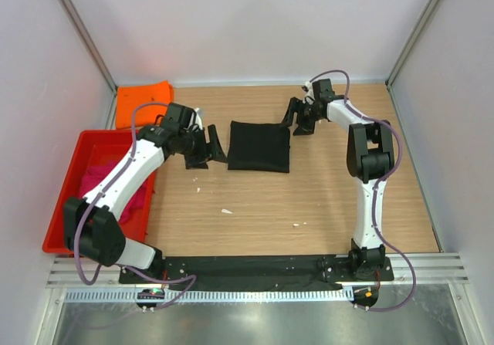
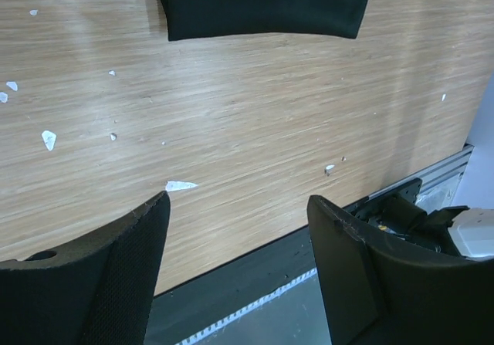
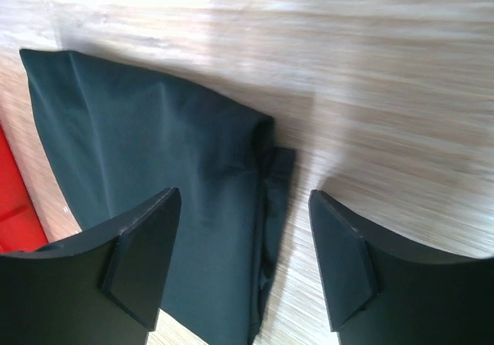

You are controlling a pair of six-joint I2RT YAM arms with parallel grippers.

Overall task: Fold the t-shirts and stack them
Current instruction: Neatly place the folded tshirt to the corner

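Where black t-shirt (image 1: 259,146) lies, wood tabletop (image 1: 309,198) flecked white; pale walls (image 1: 247,21) around.

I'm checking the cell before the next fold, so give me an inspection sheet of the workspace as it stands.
Surface: light wooden table, flat.
Job's things: black folded cloth t-shirt lies mid-table; bright orange cloth t-shirt in the far left corner; magenta-pink cloth t-shirt inside the red plastic tray on the left.
Clutter: small white scraps scattered on the wood.
Grippers: left gripper and right gripper flank the black shirt, fingers apart, holding nothing.
Cables: purple cables loop along both arms.
Surroundings: white walls; metal rail at the near edge.
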